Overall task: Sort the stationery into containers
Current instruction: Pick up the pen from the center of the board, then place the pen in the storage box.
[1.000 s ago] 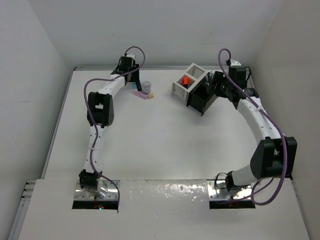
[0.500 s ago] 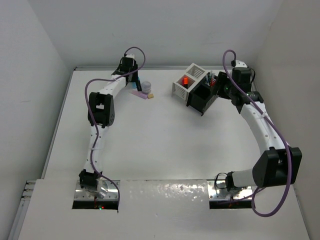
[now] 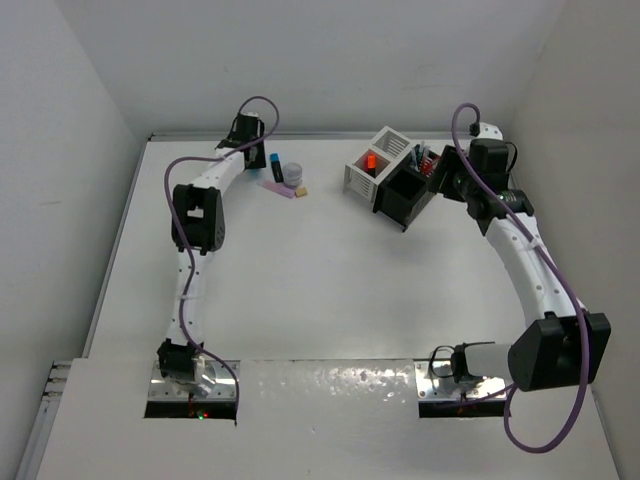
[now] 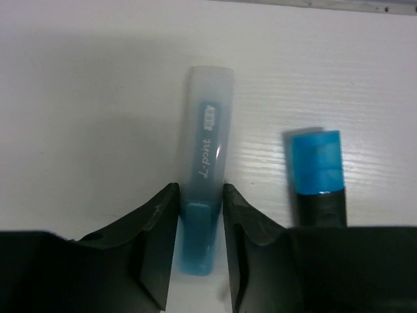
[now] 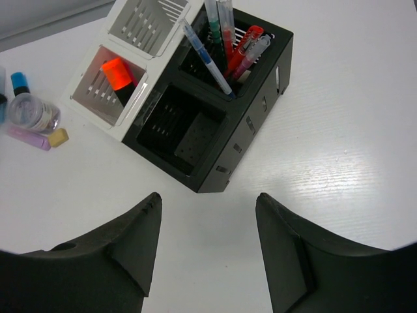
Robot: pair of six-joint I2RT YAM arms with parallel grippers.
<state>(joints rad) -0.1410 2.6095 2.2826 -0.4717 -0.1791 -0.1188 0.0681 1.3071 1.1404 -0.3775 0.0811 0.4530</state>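
Stood half-sorted — thin pens [image 5: 225,39] and stubby orange highlighter [image 5: 117,73] boxed; left gripper [image 4: 200,192] part-open astride clear-capped blue highlighter [image 4: 207,137], hold unsure — right gripper [image 5: 208,199] agape, empty.

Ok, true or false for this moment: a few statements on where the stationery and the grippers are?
1. The orange stubby highlighter stands in a white slotted compartment. True.
2. The thin red, green and clear pens stand in a white compartment. False: they stand in a black slotted compartment.
3. A translucent pale-blue highlighter lies between the left gripper's fingers. True.
4. The right gripper holds a pen. False: its jaws stand open and empty.
5. The round clear tape roll sits inside a compartment. False: it sits on the white table.
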